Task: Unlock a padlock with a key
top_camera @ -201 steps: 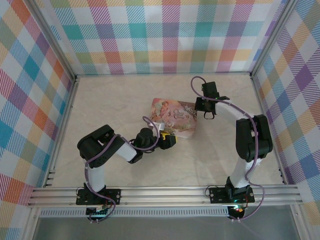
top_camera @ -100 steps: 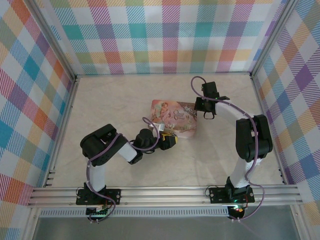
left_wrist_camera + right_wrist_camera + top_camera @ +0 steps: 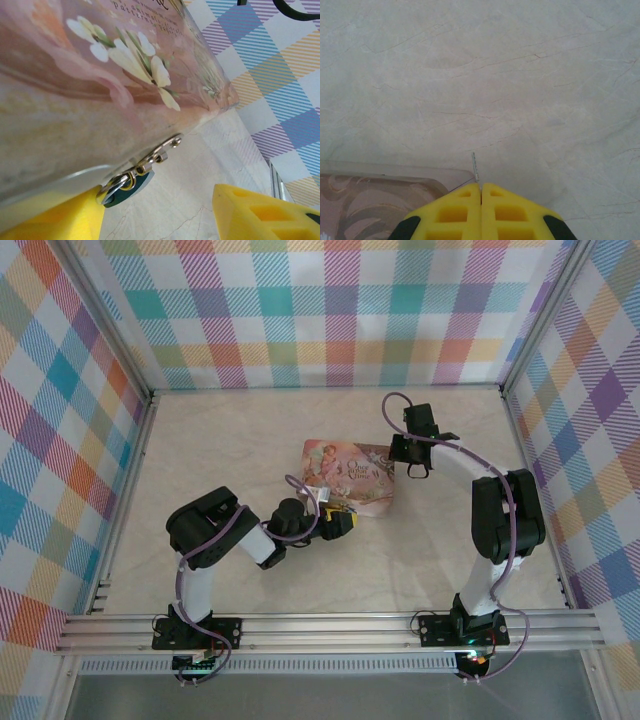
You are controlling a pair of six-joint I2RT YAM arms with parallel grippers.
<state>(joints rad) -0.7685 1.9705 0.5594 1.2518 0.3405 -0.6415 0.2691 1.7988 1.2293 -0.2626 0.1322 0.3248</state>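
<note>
A pink flowered book [image 3: 348, 472] lies mid-table. Up close, the book [image 3: 100, 75] carries a silver clasp [image 3: 160, 152] at its lower edge. From the clasp hangs a small padlock [image 3: 125, 184] with a metal ring and a dark teal body. My left gripper [image 3: 338, 522] is at the book's front edge. In the wrist view the left gripper [image 3: 160, 215] is open, its left finger [image 3: 50, 217] right by the padlock's ring. My right gripper [image 3: 413, 469] hovers off the book's right corner. That right gripper [image 3: 481, 190] is shut on a thin key [image 3: 475, 167], seen edge-on.
Checked walls enclose the pale marble table [image 3: 240, 450], with metal rails along the sides and front. The book's corner [image 3: 375, 192] sits just left of my right fingers. Bare table lies behind and to the right of the book.
The left arm's upper link has shifted slightly to the right; its gripper stays at the book's front edge. The right arm has not moved.
</note>
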